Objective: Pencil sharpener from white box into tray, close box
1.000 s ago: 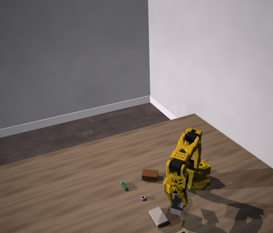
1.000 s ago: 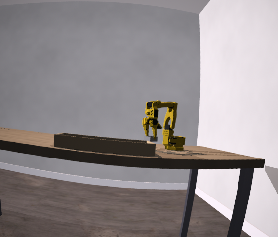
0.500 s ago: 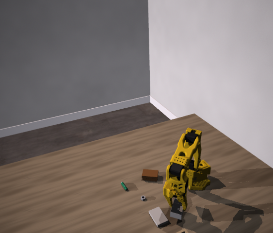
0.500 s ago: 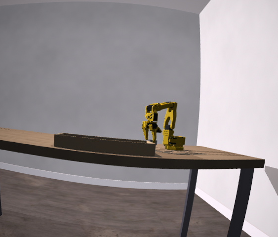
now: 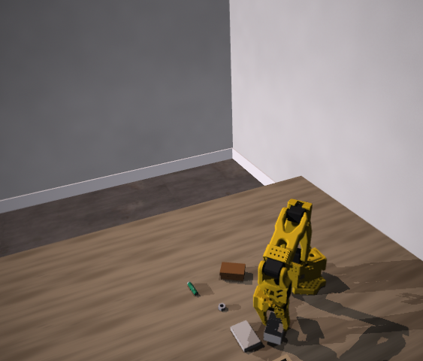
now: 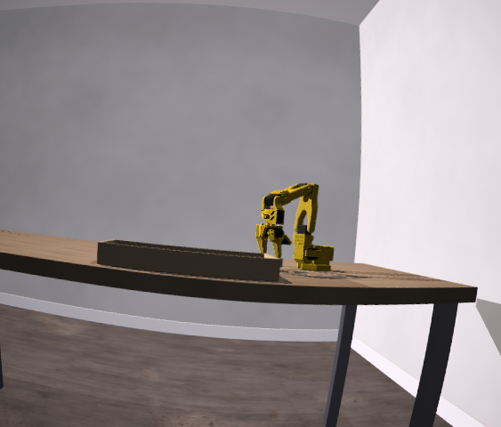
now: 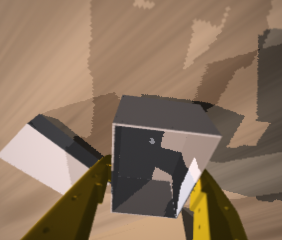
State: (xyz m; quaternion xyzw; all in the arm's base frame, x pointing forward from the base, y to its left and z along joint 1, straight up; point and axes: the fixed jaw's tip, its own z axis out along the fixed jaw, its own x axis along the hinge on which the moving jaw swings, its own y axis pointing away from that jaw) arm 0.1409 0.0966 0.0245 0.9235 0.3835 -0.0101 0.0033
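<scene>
The jaws are clamped on the open white box (image 5: 273, 337) (image 7: 166, 113), apparently steadying it for closing; its white rectangular lid (image 5: 246, 335) (image 7: 36, 155) waits at nine o'clock from above. I can't make out the sharpener.

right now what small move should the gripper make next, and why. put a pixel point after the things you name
Probably finish setting the white box (image 5: 274, 336) (image 7: 167, 112) down and ease the gripper (image 5: 275, 325) (image 6: 270, 255) (image 7: 153, 175) open: the box is upright, open side up, low over the table, with its lid (image 5: 246, 335) (image 7: 41, 157) lying beside it.
</scene>
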